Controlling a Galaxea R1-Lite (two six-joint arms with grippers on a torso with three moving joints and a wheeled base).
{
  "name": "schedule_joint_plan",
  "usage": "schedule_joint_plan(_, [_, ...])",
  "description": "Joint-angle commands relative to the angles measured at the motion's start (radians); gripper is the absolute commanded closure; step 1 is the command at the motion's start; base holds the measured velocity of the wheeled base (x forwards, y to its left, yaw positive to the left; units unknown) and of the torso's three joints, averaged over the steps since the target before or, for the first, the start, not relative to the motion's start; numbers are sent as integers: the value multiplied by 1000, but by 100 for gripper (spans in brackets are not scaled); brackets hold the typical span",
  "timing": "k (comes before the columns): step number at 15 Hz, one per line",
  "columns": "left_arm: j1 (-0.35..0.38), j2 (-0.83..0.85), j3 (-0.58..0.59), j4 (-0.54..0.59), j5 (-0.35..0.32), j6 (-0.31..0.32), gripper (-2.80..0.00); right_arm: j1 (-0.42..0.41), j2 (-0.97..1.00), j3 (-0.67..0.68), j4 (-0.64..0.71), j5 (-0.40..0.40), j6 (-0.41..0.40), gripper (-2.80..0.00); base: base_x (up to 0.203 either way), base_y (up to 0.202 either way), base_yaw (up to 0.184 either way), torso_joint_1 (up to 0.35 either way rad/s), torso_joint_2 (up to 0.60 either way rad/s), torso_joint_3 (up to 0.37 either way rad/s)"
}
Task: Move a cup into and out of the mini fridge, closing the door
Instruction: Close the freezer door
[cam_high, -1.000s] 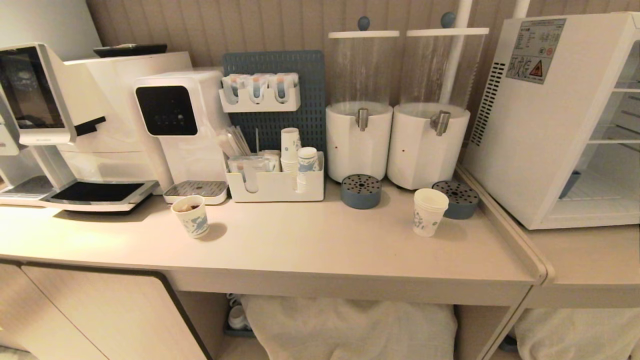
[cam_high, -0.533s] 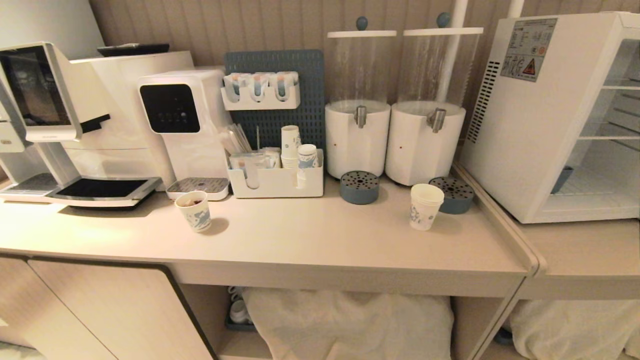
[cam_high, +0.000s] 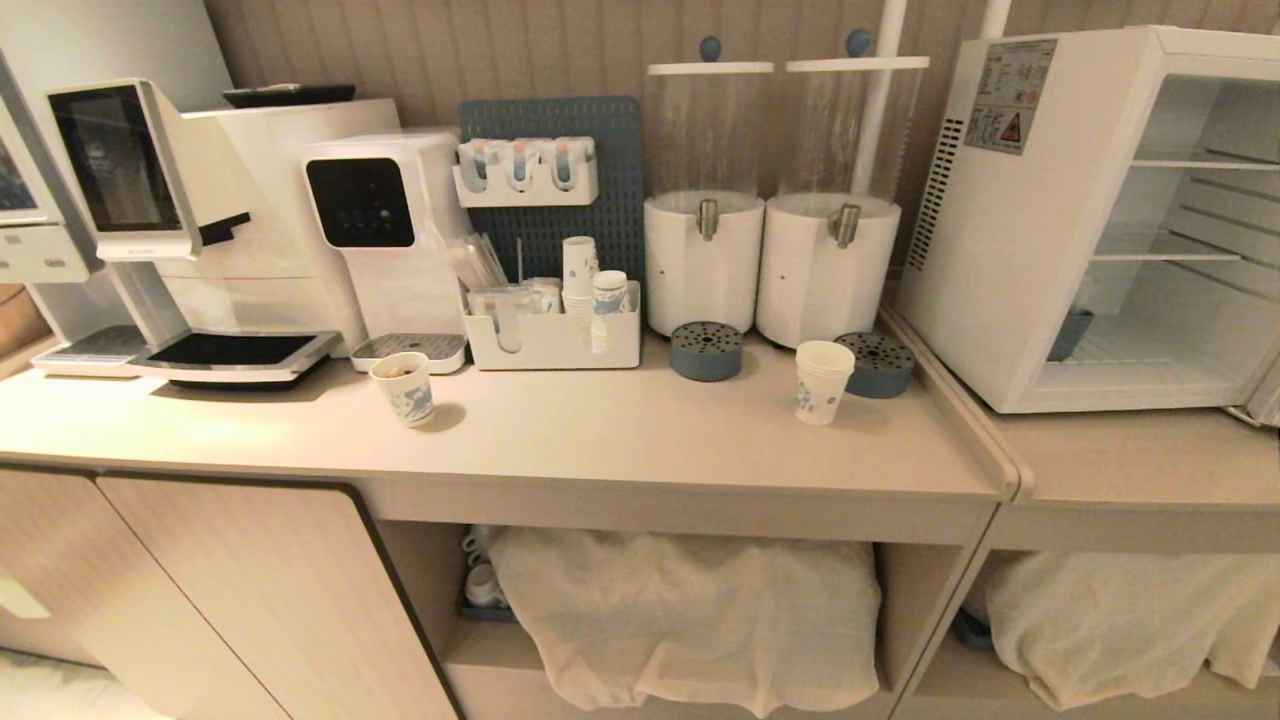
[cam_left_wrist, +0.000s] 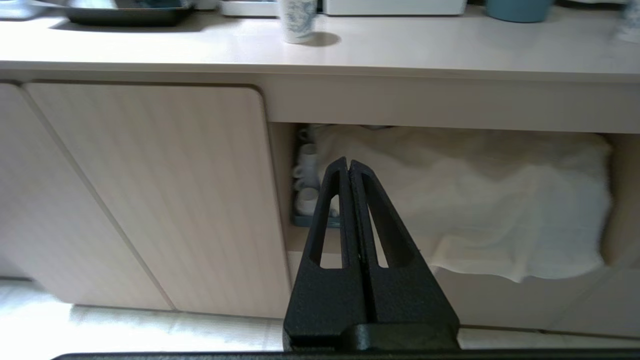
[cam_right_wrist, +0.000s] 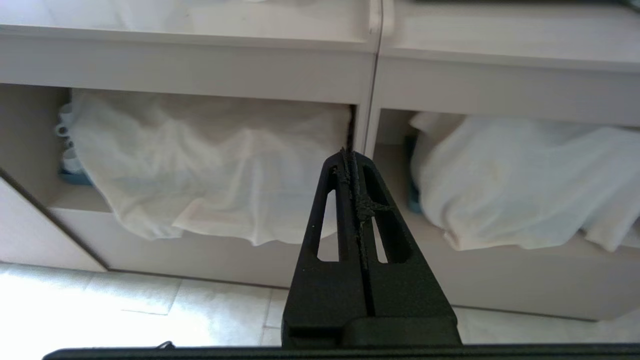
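The cup (cam_high: 822, 382), white with a blue print and a clean white inside, stands on the counter (cam_high: 620, 430) near its right end, in front of a blue drip tray. To its right, the white mini fridge (cam_high: 1000, 230) stands open on a lower counter, showing its wire shelves. Its door is mostly out of view past the right edge. Neither gripper shows in the head view. My left gripper (cam_left_wrist: 348, 162) is shut and empty, low in front of the cabinet. Facing the cloth-covered shelves under the counter, my right gripper (cam_right_wrist: 351, 154) is also shut and empty.
A like cup with a brown inside (cam_high: 404, 388) stands at the counter's left. Behind are coffee machines (cam_high: 230, 210), a white organizer with stacked cups (cam_high: 555, 335) and two drink dispensers (cam_high: 770, 260). A blue item (cam_high: 1070, 335) sits inside the fridge. White cloths (cam_high: 690, 610) cover the lower shelves.
The whole head view has shifted: the counter sits higher and smaller, and more of the fridge's inside and the lower shelves shows. The cups have not moved on the counter.
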Motion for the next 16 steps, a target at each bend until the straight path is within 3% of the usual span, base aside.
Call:
schedule_joint_plan(1, [2, -2, 0, 0, 1, 1, 0, 0, -2, 0, 2, 0, -1, 0, -3, -109, 4, 7, 8, -1])
schedule_joint_plan(16, [2, -2, 0, 0, 1, 2, 0, 2, -2, 0, 2, 0, -1, 0, 0, -191, 0, 3, 3, 2])
